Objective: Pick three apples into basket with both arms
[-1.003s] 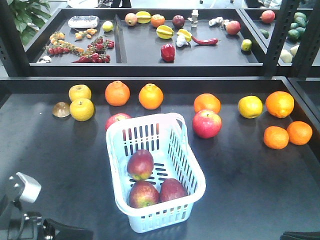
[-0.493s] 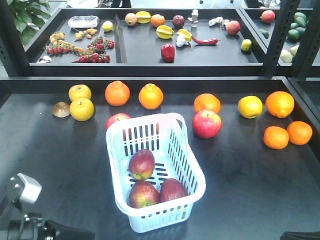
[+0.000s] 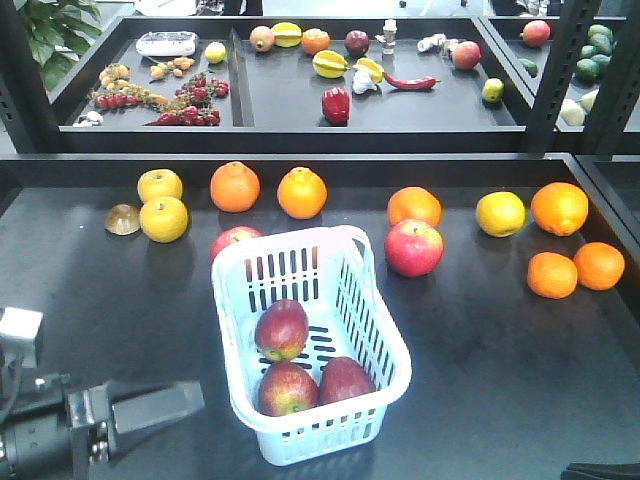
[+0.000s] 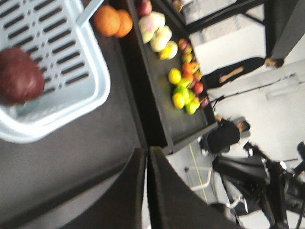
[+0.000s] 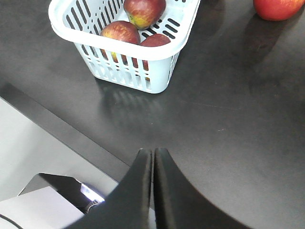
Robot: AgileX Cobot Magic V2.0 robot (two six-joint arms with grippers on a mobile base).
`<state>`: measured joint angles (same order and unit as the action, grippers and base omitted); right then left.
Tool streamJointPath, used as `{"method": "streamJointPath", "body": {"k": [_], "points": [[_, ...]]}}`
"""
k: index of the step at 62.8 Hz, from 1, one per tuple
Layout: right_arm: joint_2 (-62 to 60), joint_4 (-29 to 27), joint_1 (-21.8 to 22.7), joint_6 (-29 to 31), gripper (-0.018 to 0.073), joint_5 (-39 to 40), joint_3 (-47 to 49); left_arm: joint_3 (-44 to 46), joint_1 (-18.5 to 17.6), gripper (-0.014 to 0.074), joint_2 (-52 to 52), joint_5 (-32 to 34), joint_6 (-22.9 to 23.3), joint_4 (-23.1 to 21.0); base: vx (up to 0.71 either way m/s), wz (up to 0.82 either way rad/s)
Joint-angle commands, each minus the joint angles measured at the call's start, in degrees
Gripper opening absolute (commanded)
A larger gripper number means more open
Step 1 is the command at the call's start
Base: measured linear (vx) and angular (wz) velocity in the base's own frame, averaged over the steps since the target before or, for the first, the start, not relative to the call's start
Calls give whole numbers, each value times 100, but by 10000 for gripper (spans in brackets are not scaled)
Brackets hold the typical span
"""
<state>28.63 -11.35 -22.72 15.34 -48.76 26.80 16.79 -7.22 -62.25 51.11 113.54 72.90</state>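
Resting in the basket (image 3: 385,330) were three apples (image 3: 282,329); both arms' jaws were pressed together, empty.

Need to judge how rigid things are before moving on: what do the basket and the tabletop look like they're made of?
The basket looks like moulded pale blue plastic, semi-gloss: thin slotted walls, rolled rim. The tabletop appears a hard, dark matte sheet, maybe laminate or coated metal; it faintly mirrors the basket in the right wrist view.
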Motion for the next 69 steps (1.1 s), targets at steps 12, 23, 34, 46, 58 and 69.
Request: {"method": "streamJointPath", "body": {"k": [12,23,34,46,58,69], "points": [[36,-25,3,9,-5,288,138,-1124,-31,-6,104,-65,-4116,-2866,0,0],[36,-25,3,9,-5,280,138,-1674,-44,-6,611,-659,-5026,-4444,0,0],[30,-25,3,9,-5,281,138,-1664,-44,-6,1276,-2091,-5027,-4836,0,0],[30,-25,3,9,-5,281,138,-1664,-44,-6,2005,-3776,-5021,-5116,0,0],[30,-25,3,9,-5,281,138,-1701,-44,-6,2882,-4327,-5380,-5104,0,0],[30,-25,3,9,-5,281,138,-1701,-44,-6,3771,-4377,-6341,-5069,0,0]]}}
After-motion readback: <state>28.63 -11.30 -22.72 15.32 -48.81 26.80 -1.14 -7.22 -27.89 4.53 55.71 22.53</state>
